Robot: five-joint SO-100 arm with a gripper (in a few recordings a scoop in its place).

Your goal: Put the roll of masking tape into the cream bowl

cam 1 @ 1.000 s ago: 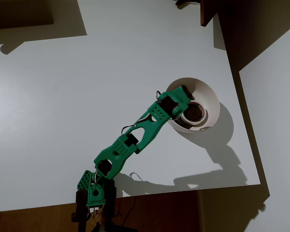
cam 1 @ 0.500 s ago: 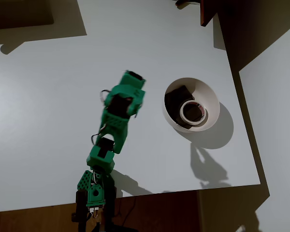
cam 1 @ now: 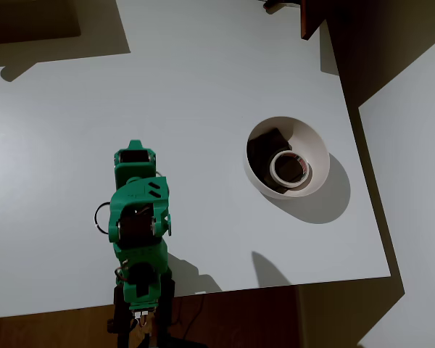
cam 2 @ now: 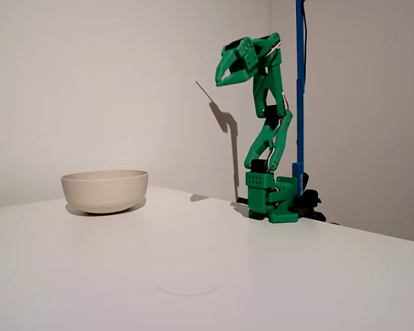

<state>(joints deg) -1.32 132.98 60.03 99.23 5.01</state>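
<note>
**Tape in bowl, arm folded back**

White tabletop (cam 1: 203, 87) under everything. Green arm (cam 2: 268, 148) folded upright over its base, well apart from the bowl (cam 1: 309, 142). Claw (cam 2: 224, 74) held high, slightly parted, pinching nothing. Inside the bowl, a dark cloth lump (cam 1: 264, 148), with the tape (cam 1: 288, 167) lying flat just beside it.
</note>
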